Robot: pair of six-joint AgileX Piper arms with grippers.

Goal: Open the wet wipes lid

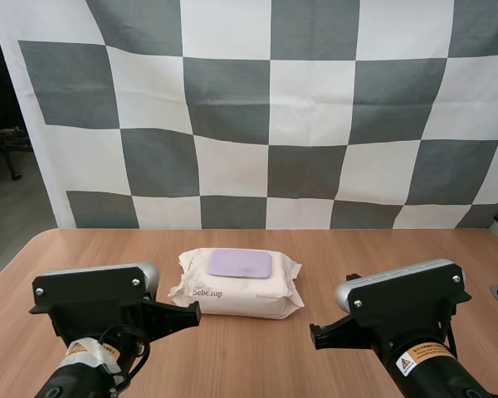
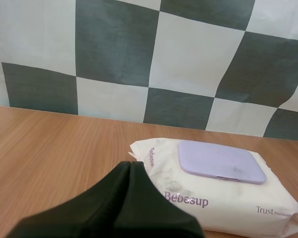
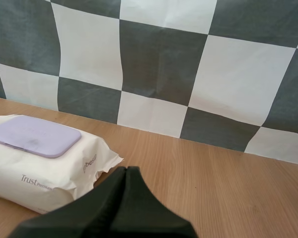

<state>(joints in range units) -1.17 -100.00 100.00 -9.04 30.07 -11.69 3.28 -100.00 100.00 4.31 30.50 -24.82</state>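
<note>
From above, the pack of wipes (image 1: 236, 286) lies on the desk (image 1: 257, 356), its purple lid (image 1: 240, 264) flat on top. In the left wrist view, the left jaws are pressed together, empty, near the pack. In the right wrist view, the right jaws are the same.

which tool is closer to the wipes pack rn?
Left. Left tool is beside the wet wipes pack, at its near-left corner; right tool stands off the near-right corner, farther away.
</note>
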